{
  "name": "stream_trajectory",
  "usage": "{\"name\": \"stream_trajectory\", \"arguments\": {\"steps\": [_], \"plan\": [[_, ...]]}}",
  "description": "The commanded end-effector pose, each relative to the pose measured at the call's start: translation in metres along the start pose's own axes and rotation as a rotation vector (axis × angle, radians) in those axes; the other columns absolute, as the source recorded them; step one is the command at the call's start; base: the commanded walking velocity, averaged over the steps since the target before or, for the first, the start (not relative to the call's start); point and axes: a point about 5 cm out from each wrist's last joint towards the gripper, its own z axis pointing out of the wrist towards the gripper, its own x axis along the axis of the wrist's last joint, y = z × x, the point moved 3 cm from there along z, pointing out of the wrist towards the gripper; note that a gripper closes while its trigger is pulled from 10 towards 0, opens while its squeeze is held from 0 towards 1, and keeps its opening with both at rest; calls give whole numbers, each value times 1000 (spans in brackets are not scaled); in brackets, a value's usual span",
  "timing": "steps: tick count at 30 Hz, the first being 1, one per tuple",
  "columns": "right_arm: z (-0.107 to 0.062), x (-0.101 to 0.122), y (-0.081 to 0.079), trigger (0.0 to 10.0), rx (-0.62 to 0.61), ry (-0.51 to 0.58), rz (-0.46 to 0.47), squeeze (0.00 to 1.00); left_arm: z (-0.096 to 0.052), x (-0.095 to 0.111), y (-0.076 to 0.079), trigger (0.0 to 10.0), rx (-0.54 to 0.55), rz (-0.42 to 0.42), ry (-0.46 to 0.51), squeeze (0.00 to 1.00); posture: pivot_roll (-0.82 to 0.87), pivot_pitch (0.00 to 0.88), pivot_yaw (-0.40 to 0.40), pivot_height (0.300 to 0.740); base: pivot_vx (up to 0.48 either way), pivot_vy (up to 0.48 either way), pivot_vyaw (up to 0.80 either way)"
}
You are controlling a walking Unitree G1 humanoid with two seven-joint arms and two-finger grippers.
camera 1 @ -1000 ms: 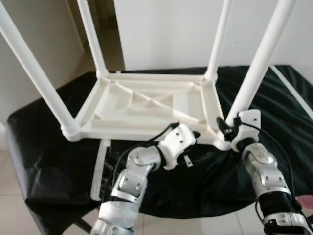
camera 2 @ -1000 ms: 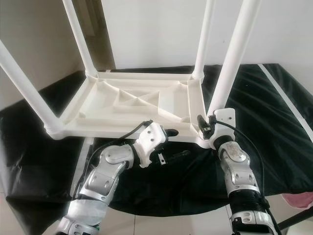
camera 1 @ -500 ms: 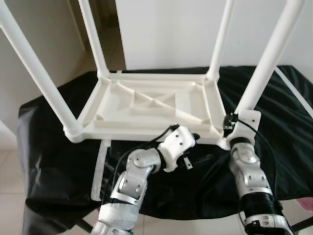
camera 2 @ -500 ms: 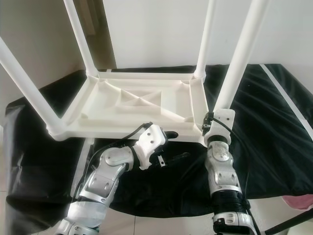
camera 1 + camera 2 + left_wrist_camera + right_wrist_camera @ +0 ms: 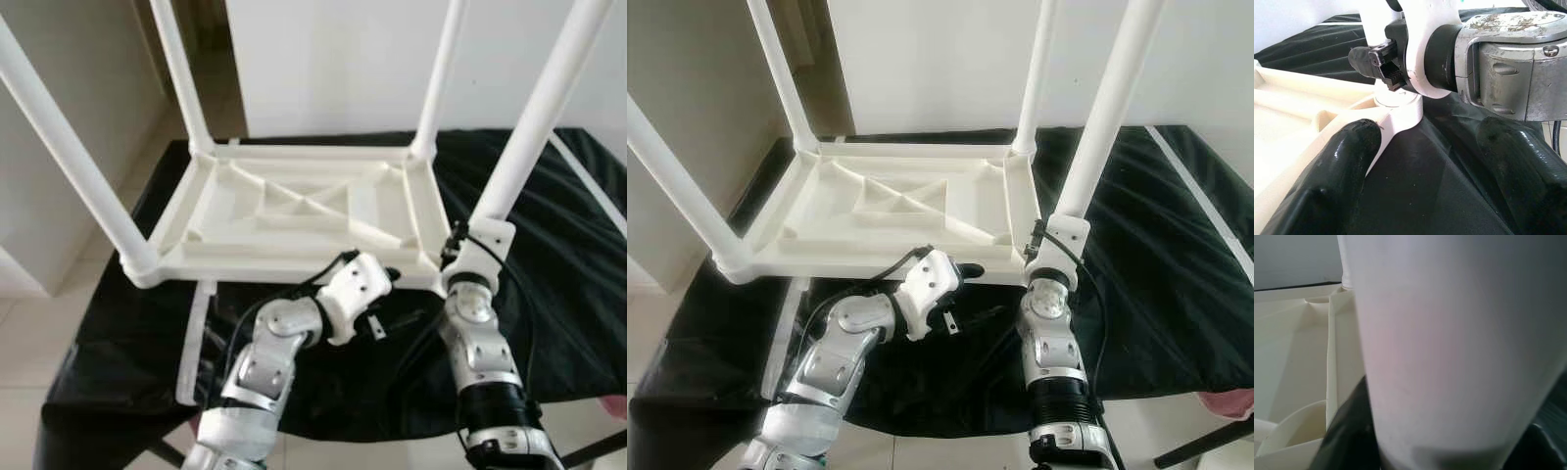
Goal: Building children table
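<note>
The left tool (image 5: 1420, 161) sits nearest, low at the front edge of the upturned children table (image 5: 294, 211). Its 2 black fingers (image 5: 1347, 161) are spread wide with nothing between them but black cloth (image 5: 118, 333); one finger lies just beside the table's near corner socket. Just beyond it, to its right, the right tool (image 5: 468, 257) is pressed up against the foot of the near right leg (image 5: 534, 127), where that leg enters the corner socket. In the right wrist view the leg (image 5: 1449, 347) stands between dark fingers (image 5: 1349, 431) on both sides; whether they actually clamp it I cannot tell. Past both tools the white frame lies underside up on the cloth, ribs showing. The other 3 legs stand upright from its corners: near left (image 5: 69, 147), far left (image 5: 181, 78), far right (image 5: 439, 78).
</note>
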Motion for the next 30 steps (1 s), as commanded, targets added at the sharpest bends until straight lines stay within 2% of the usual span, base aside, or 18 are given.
{"name": "stream_trajectory", "arguments": {"steps": [1, 4, 5, 10, 13, 14, 18, 23, 27, 28, 30], "plan": [[-6, -14, 2, 10000, 2, -44, -6, 1000, -3, -1, -13, 10000, 179, 5, -8, 0, -42, 0, 27, 740, 0, 0, 0], [-8, 0, 1, 10000, 17, 40, -13, 1000, -2, -1, -12, 10000, 176, 2, -7, 0, -44, 0, 26, 740, 0, 0, 0], [-10, 3, 1, 10000, 30, 61, 10, 1000, -2, -1, -12, 10000, 177, 1, -7, 0, -46, 0, 26, 740, 0, 0, 0], [-18, 8, 0, 10000, 94, 104, 45, 1000, -3, -1, -13, 10000, 181, 0, -7, 0, -47, 0, 25, 740, 0, 0, 0], [-24, 6, 3, 10000, 131, 107, 31, 1000, -3, -1, -14, 10000, 184, -1, -7, 0, -47, 0, 23, 740, 0, 0, 0], [-27, 3, 5, 10000, 143, 101, 23, 0, -4, -1, -14, 10000, 187, 1, -10, 0, -50, 0, 25, 740, 0, 0, 0], [-42, -6, 18, 10000, 186, 95, -26, 0, -12, -7, -26, 10000, 225, 7, -33, 0, -58, 5, 36, 740, 0, 0, 0], [-52, -12, 28, 10000, 215, 97, -65, 0, -18, -5, -38, 10000, 249, 24, -37, 0, -63, 7, 44, 740, 0, 0, 0], [-64, -18, 27, 10000, 299, 83, -87, 0, -28, -8, -55, 10000, 288, 46, -62, 0, -68, 9, 47, 740, 0, 0, 0], [-64, -18, 27, 10000, 299, 83, -87, 0, -28, -8, -55, 10000, 288, 46, -62, 0, -68, 9, 47, 740, 0, 0, 0], [-70, -20, 23, 10000, 349, 70, -74, 0, -35, -11, -67, 10000, 313, 63, -81, 0, -74, 10, 54, 740, 0, 0, 0]]}}
